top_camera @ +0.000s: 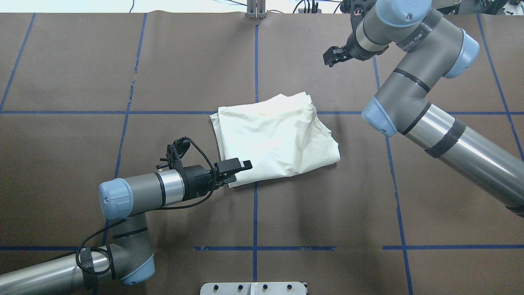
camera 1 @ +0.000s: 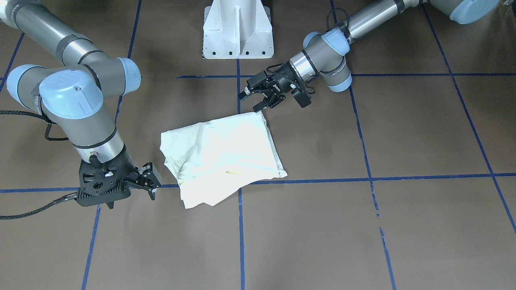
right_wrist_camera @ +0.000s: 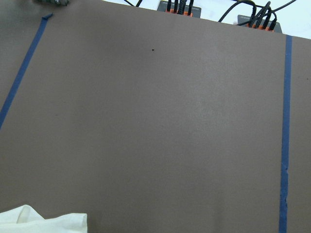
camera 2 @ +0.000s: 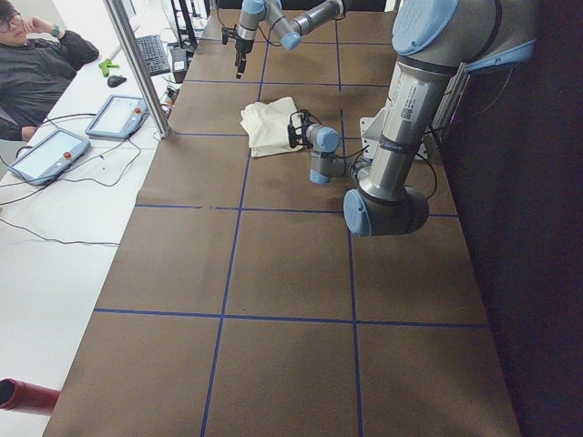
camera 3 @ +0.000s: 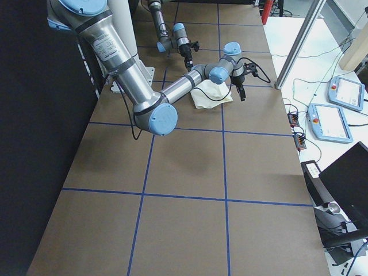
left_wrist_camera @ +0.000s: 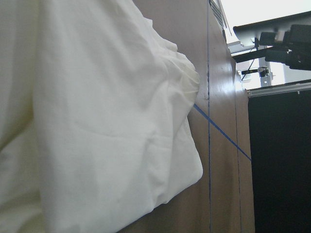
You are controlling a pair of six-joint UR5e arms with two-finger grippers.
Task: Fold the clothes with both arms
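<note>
R arm (camera 1: 80, 117) looms closest in front view; its jaws are spread wide, empty, raised over the surface (camera 1: 423, 233) (brown paper, blue tape grid), apart from the shirt (camera 1: 221, 155), off its far R corner. Shirt lies mid-surface: cream, soft, creased, folded to a rough rectangle, print hidden, long axis approx. side to side. L arm (camera 1: 318, 56) is nearer: jaws wide open, empty, just beside shirt's near L corner.

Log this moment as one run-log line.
shirt: roughly folded, flat on table | left gripper: open, at shirt corner, not gripping | right gripper: open, empty, clear of shirt
</note>
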